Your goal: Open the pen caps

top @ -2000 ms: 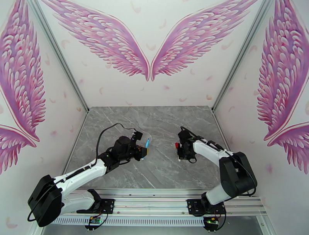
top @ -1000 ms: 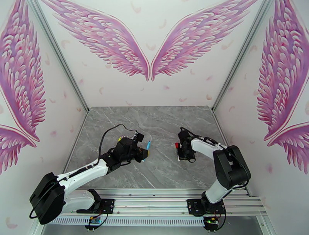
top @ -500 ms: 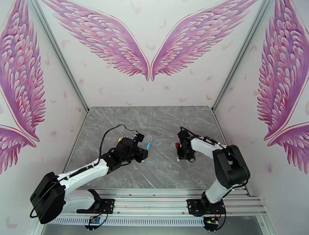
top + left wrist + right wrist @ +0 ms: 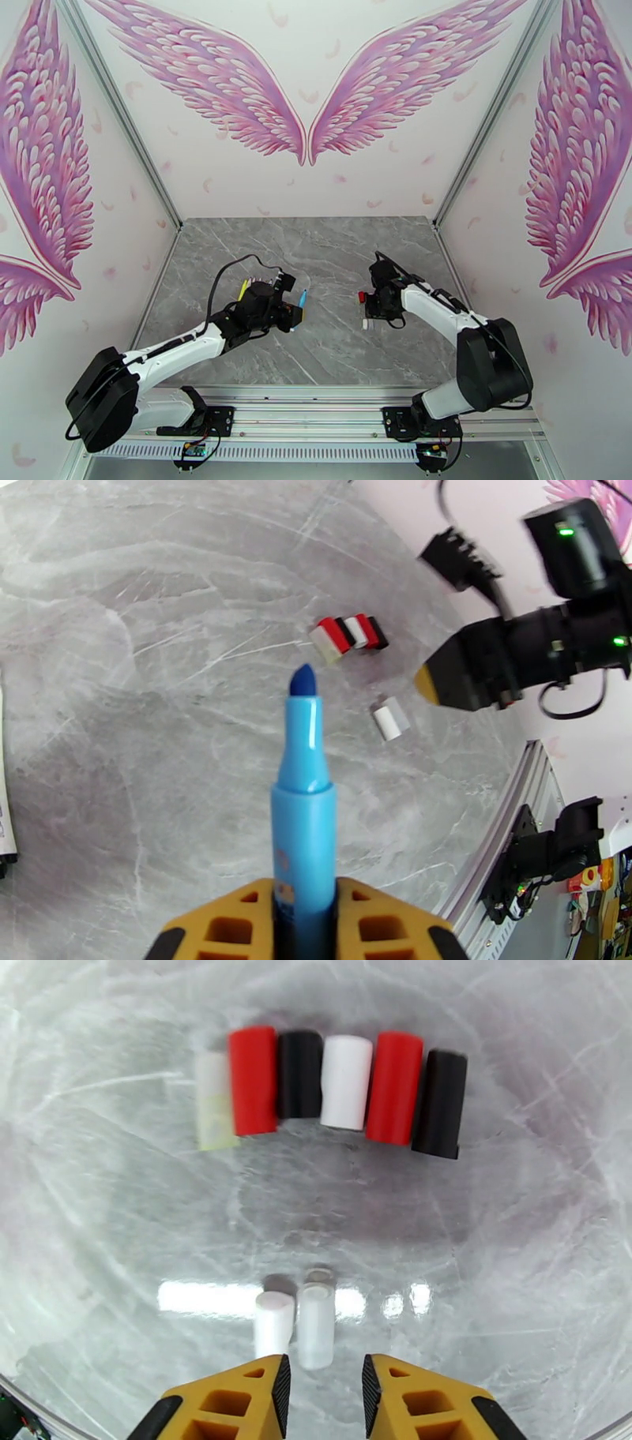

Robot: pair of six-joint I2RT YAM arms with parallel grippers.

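Now that the right hand (image 4: 320,1378) has parted, a pale cap (image 4: 316,1327) lies free just ahead of it; the left hand (image 4: 304,910) grips the uncapped blue pen (image 4: 302,796), another opened.

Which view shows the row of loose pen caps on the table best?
Right wrist view: the row of caps lies directly under the camera, six side by side: pale, red, black, white, red, black. The left wrist view has the row of caps small and slanted. In the top external view it is a tiny red speck.
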